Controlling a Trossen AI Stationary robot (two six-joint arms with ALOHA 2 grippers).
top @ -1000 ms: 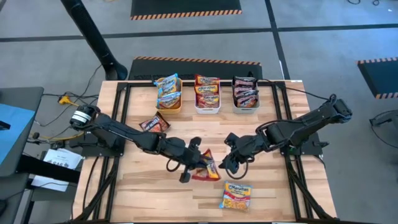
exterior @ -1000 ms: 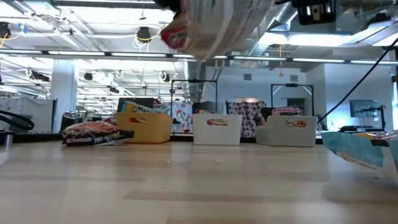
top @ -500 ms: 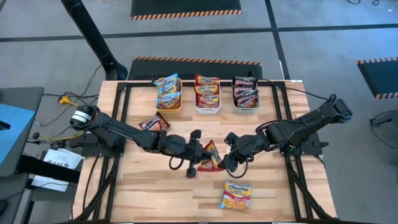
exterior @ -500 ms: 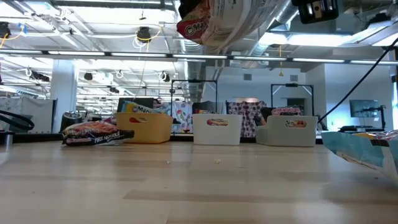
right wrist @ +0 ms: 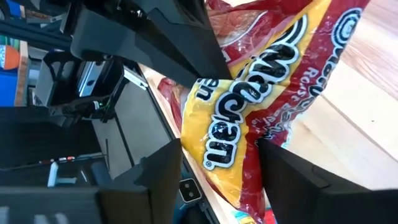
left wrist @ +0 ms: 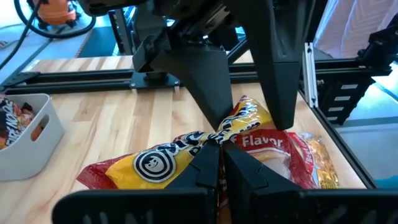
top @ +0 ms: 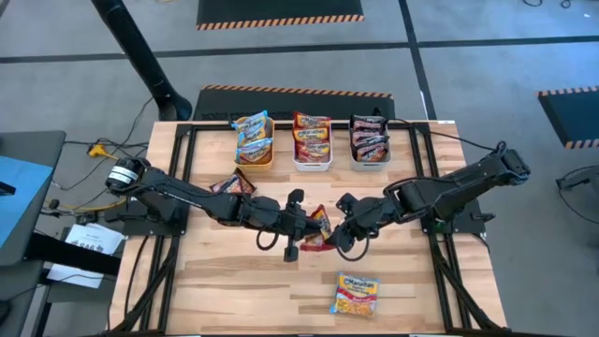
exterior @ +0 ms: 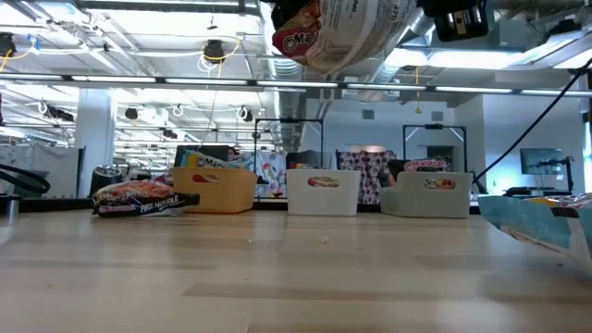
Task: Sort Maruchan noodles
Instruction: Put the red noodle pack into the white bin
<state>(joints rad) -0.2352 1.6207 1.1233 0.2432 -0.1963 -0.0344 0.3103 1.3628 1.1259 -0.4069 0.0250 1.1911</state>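
Wooden slats of the bench (top: 234, 281) carried three bins along the far edge: orange bin (top: 255, 140), white bin (top: 313, 142) and grey bin (top: 371, 140), each holding packets. Mid-bench, the left gripper (top: 314, 227) was clenched on a red-and-yellow Maruchan packet (top: 319, 230), held up off the wood. Right against it, the right gripper (top: 343, 232) stood spread wide, its fingers (right wrist: 155, 180) straddling that same packet without pinching it. A dark red packet (top: 230, 186) lay on the left toward the bins, and a yellow packet (top: 356, 294) sat near the front edge.
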